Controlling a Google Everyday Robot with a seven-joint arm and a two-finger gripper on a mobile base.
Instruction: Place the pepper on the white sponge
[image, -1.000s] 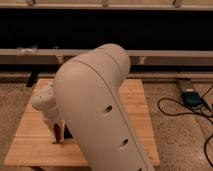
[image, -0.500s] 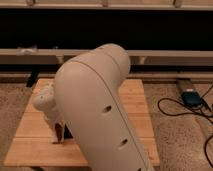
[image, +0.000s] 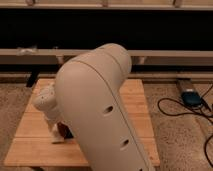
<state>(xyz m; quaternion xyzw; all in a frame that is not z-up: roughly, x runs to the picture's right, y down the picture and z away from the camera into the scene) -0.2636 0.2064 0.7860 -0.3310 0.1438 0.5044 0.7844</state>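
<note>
Presently we list: pincer (image: 59, 134) low over the wooden tabletop (image: 30, 127), grip state untellable behind our arm (image: 100, 110). Pepper (image: 63, 129), a dark red glint right at the pincer, held or not untellable. White sponge can't be made out; placement untellable.

The arm (image: 102, 107) is seen in plain cream-white, as is the pincer (image: 59, 136) low over the left of the bench (image: 30, 135), which is pale honey wood with grain lines. Dark red-brown is glimpsed at the pepper (image: 63, 129). The floor (image: 175, 125) is speckled grey-beige.
</note>
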